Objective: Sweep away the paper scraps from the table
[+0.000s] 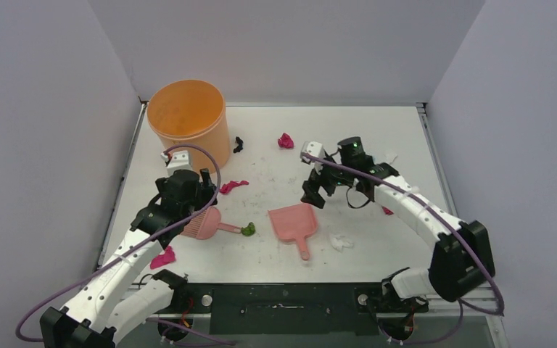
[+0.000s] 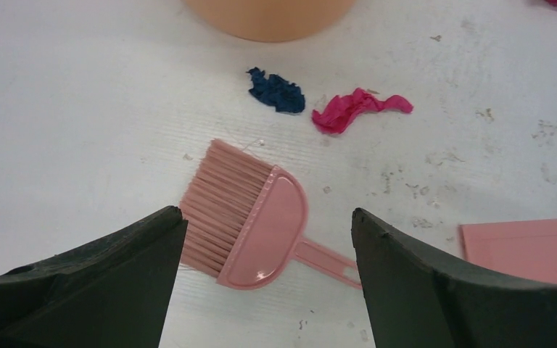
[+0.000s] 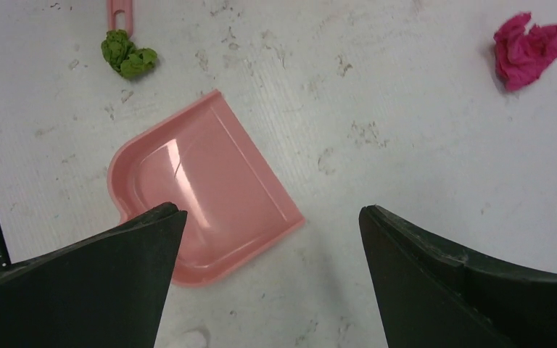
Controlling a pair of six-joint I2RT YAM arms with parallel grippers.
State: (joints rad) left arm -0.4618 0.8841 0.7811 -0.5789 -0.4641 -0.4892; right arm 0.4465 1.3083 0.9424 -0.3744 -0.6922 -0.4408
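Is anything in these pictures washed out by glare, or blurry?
Right wrist view: a pale sheen streaks the pink dustpan, nothing washed out. Left wrist view: tiny glints on the hand brush, paper scraps sharp. Top view: soft, even light, faint shadows only.

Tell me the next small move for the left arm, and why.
Probably lower the left gripper and close its open jaws on the brush: it lies flat on the table, unheld, with paper scraps scattered nearby.
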